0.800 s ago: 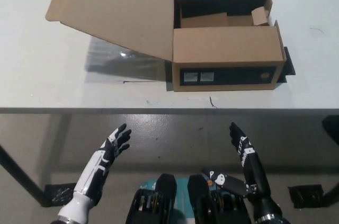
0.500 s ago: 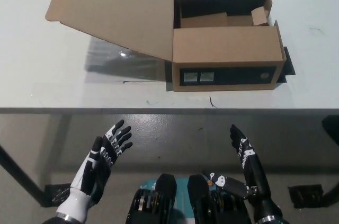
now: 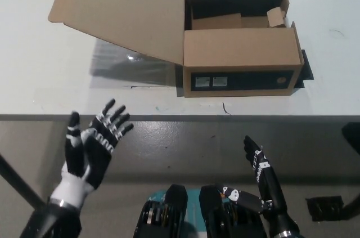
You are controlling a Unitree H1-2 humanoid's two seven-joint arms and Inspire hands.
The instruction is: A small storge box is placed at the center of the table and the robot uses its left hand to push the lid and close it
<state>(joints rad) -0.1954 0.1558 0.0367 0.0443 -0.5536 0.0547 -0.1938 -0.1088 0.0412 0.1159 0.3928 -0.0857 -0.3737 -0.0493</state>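
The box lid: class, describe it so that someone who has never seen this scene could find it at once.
On the white table stands an open cardboard box. Its lid is the broad flat brown panel hinged on the box's left side, swung out over the tabletop. It is plain card, unlike the black-fronted box.

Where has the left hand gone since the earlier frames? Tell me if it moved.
Yes. The left hand has risen toward the table edge and shifted left, open, still short of the lid.
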